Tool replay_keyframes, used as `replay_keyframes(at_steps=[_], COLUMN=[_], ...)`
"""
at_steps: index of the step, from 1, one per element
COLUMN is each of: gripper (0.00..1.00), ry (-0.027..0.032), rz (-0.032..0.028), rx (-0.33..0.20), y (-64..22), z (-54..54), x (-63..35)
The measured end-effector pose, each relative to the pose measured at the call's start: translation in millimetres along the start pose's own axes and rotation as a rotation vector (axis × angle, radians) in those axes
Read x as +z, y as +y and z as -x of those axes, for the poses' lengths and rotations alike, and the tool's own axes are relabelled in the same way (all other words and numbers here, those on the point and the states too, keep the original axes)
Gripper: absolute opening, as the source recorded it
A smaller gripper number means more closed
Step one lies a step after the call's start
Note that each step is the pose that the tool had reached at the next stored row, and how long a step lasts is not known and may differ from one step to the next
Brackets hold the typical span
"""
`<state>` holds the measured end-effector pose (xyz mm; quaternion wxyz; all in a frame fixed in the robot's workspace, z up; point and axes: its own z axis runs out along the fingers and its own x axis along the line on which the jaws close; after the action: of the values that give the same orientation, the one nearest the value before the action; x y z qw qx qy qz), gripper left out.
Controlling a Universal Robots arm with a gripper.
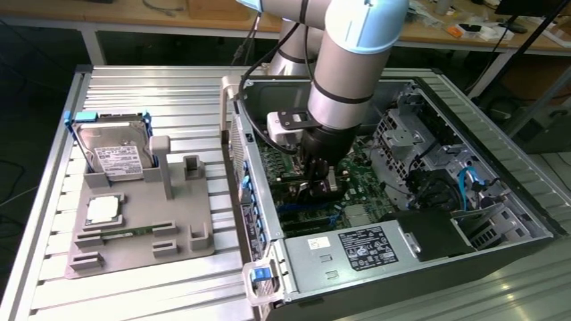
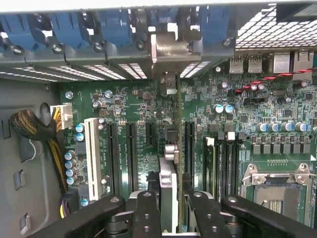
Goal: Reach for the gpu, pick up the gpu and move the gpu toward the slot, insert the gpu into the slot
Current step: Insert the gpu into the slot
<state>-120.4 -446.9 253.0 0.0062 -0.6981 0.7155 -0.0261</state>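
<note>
1. In the exterior view we saw the robot arm reaching down into the open computer case, which lay on its side on the ribbed metal worktop.
2. The gripper sat low over the green motherboard, near the middle of the case.
3. In the wrist view the gripper had its jaws part-way closed on the gpu, which we saw edge-on as a thin card standing upright between the two black fingers.
4. The card's silver end bracket reached toward the rear wall of the case, at 12 o'clock from the jaws, among the blue slot clips.
5. The gpu stood in line with the long black expansion slot, just at 1 o'clock of the jaws; we could not tell whether its edge was seated.
6. A white slot lay at 10 o'clock from the jaws, and the CPU socket at 3 o'clock.
7. On the exterior view's left, a grey fixture tray on the worktop carried a hard drive at its 12 o'clock end and a memory stick at 6 o'clock from it.
</note>
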Motion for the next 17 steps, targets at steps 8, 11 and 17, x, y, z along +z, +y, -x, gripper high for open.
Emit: replay_keyframes(at_steps=[8, 11, 17], gripper=[0.27, 0.27, 0.27], ry=[-0.0002, -0.0003, -0.0005], rz=[-0.0047, -0.0056, -0.0073], rx=[-0.003, -0.004, -0.009], y=[4.3, 5.5, 8.0], z=[-0.1, -0.1, -0.2], x=[-0.2, -0.3, -0.4])
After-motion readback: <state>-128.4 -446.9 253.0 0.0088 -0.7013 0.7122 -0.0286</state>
